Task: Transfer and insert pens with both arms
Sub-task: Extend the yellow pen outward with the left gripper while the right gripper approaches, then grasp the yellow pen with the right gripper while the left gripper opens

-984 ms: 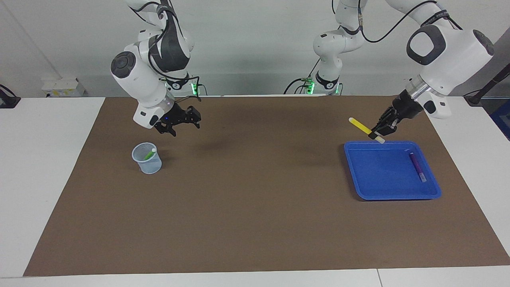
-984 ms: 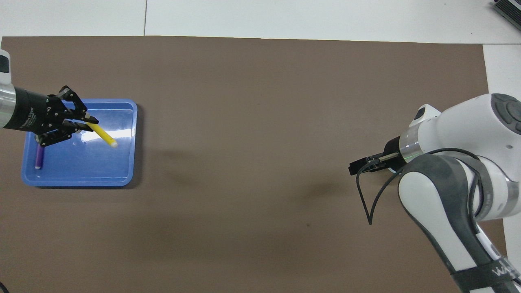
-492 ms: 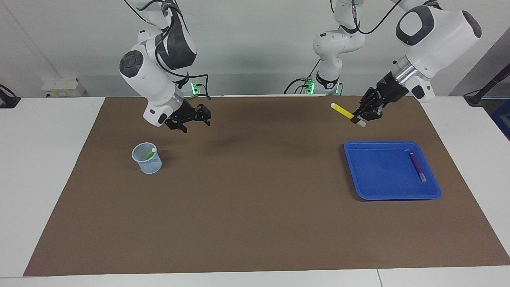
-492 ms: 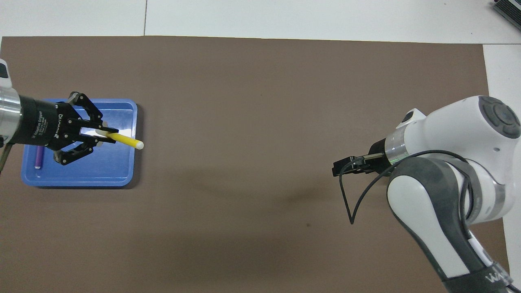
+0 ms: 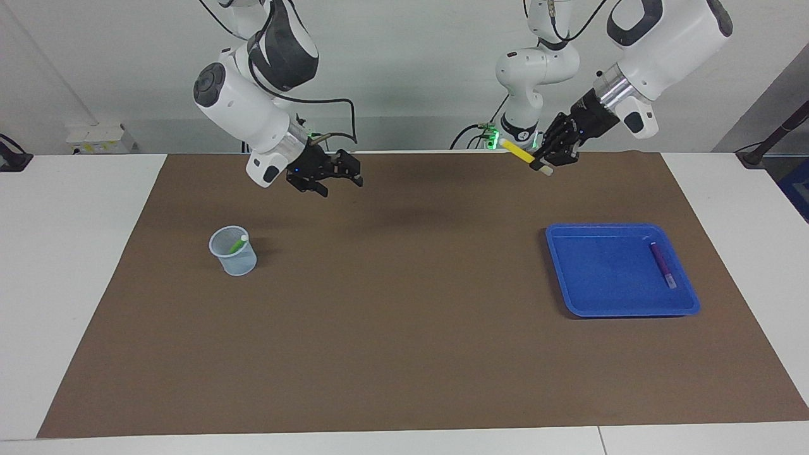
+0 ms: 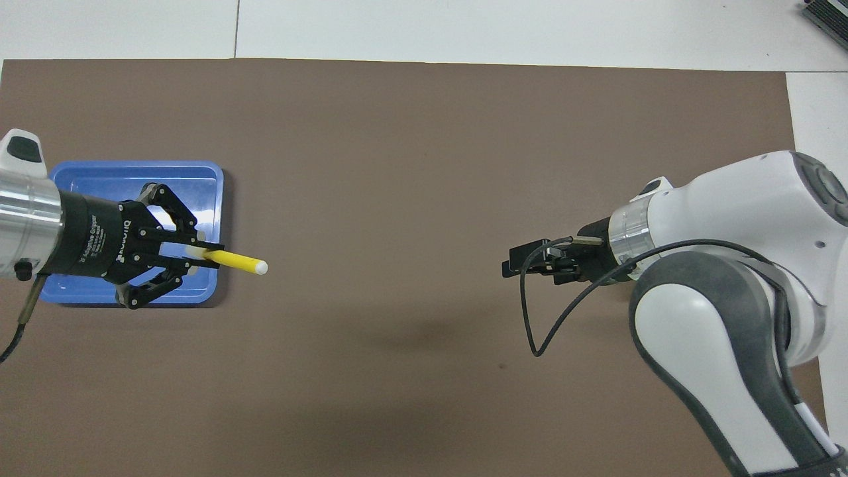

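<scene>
My left gripper [image 5: 542, 165] is shut on the yellow pen [image 5: 521, 153] near its pale end. It holds the pen high in the air, about level, by the edge of the blue tray [image 5: 622, 306]. In the overhead view the yellow pen [image 6: 238, 262] sticks out of the left gripper [image 6: 202, 254] toward the table's middle. The purple pen [image 5: 662, 265] lies in the tray. The green pen [image 5: 238, 243] stands in a clear cup [image 5: 234, 256]. My right gripper [image 5: 344, 180] hangs open and holds nothing over the mat, beside the cup and toward the table's middle.
A brown mat [image 5: 404, 328] covers most of the white table. In the overhead view the right arm [image 6: 729, 298] hides the cup, and the left gripper covers part of the tray [image 6: 132, 169]. A loose black cable [image 6: 530, 318] hangs from the right wrist.
The left gripper has risen further from high above the tray with the yellow pen and swung toward the table's middle. The right gripper has also lifted and moved from the cup toward the middle.
</scene>
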